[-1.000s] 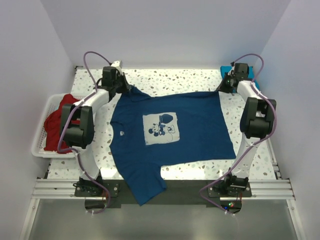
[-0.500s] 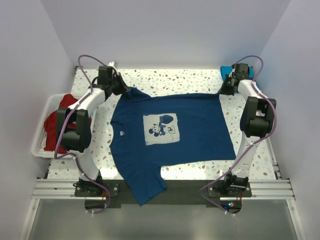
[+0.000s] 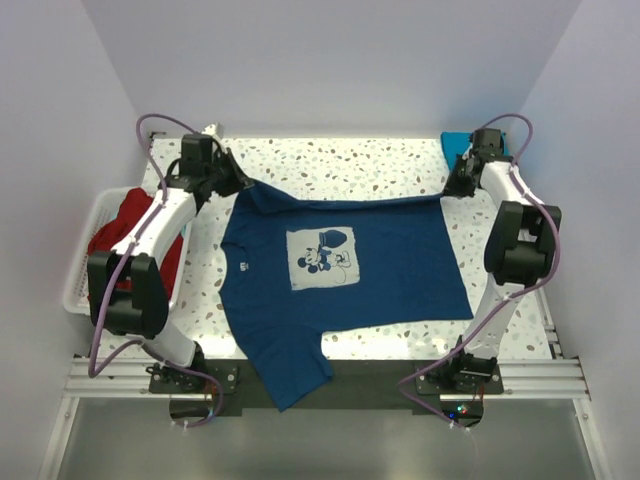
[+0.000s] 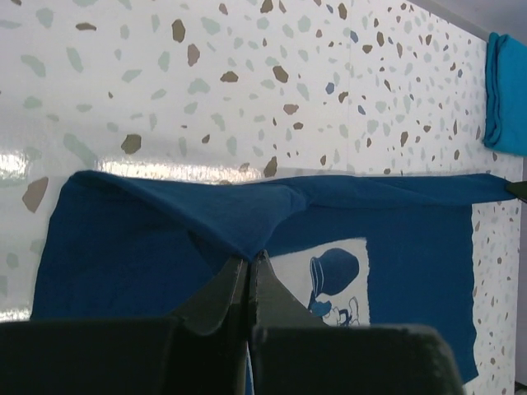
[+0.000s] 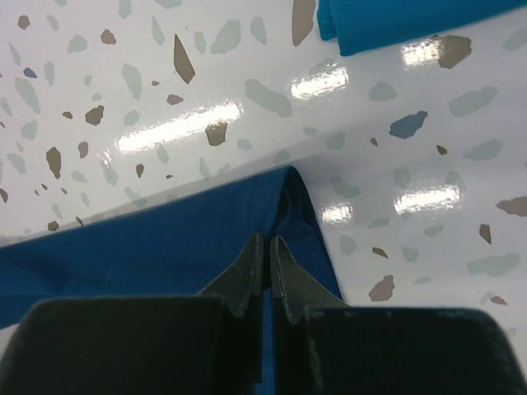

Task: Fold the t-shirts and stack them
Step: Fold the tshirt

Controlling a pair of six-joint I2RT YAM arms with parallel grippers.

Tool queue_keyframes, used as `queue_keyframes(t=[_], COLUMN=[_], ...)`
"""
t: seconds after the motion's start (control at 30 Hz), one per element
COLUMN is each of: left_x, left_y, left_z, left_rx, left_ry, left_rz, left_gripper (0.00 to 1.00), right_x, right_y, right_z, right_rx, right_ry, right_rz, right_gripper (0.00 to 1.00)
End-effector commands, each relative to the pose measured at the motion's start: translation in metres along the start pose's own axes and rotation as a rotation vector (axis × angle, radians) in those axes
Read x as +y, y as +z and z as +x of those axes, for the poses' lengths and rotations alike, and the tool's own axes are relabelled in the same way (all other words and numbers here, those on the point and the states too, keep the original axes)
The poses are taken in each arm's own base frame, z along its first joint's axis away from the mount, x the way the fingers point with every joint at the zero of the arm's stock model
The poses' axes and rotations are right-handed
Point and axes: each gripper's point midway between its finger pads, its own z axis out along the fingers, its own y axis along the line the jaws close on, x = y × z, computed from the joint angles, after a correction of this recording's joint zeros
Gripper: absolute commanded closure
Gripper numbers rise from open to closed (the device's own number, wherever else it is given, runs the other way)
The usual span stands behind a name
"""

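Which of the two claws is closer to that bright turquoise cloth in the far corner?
The right gripper: it pinches a far corner of the navy t-shirt, right by the turquoise cloth. The left gripper pinches the other far corner, over by the white basket.

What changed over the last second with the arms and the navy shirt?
The left claw swung outward to its left and the right claw shifted slightly, stretching the navy t-shirt's far edge into a taut line. Both stay shut on it; the red t-shirt and basket kept their places.
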Motion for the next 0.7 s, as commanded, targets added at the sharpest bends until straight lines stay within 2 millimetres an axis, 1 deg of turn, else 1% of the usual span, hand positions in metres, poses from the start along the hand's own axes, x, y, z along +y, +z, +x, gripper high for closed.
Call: queue_keyframes(t=[0.0, 0.2, 0.23, 0.27, 0.3, 0.37, 0.47, 0.5, 0.53, 0.57, 0.6, 0.63, 0.67], left_x=[-0.006, -0.006, -0.005, -0.007, -0.004, -0.001, 0.004, 0.007, 0.009, 0.015, 0.017, 0.019, 0.024], left_y=[-0.027, -0.055, -0.058, -0.064, -0.065, -0.068, -0.071, -0.071, -0.070, -0.069, -0.067, -0.065, -0.063], left_z=[0.007, 0.023, 0.027, 0.029, 0.036, 0.044, 0.059, 0.068, 0.072, 0.083, 0.087, 0.092, 0.102], left_rx=[0.003, 0.008, 0.017, 0.013, 0.027, 0.044, 0.077, 0.092, 0.100, 0.123, 0.124, 0.132, 0.154], left_ry=[-0.036, -0.052, -0.057, -0.060, -0.069, -0.080, -0.101, -0.111, -0.116, -0.128, -0.136, -0.144, -0.157], left_rz=[0.018, 0.015, 0.010, 0.018, 0.013, 0.004, 0.000, -0.003, -0.004, -0.013, -0.014, -0.016, -0.023], left_gripper=[1.00, 1.00, 1.00, 1.00, 1.00, 1.00, 1.00, 1.00, 1.00, 1.00, 1.00, 1.00, 1.00], right_x=[-0.011, -0.029, -0.029, -0.029, -0.031, -0.031, -0.037, -0.041, -0.042, -0.044, -0.046, -0.048, -0.048], right_y=[-0.031, -0.050, -0.057, -0.058, -0.059, -0.063, -0.061, -0.058, -0.056, -0.053, -0.048, -0.045, -0.041], right_z=[-0.008, 0.005, 0.003, 0.004, 0.008, 0.011, 0.024, 0.032, 0.036, 0.037, 0.045, 0.047, 0.050], right_rx=[-0.040, -0.032, -0.050, -0.051, -0.047, -0.051, -0.027, -0.011, -0.005, -0.010, 0.008, 0.013, 0.019], right_ry=[0.017, 0.027, 0.029, 0.030, 0.031, 0.034, 0.052, 0.059, 0.067, 0.071, 0.079, 0.085, 0.090], right_rz=[0.082, 0.183, 0.185, 0.188, 0.193, 0.196, 0.216, 0.225, 0.233, 0.236, 0.243, 0.245, 0.242], right_gripper=[1.00, 1.00, 1.00, 1.00, 1.00, 1.00, 1.00, 1.00, 1.00, 1.00, 1.00, 1.00, 1.00])
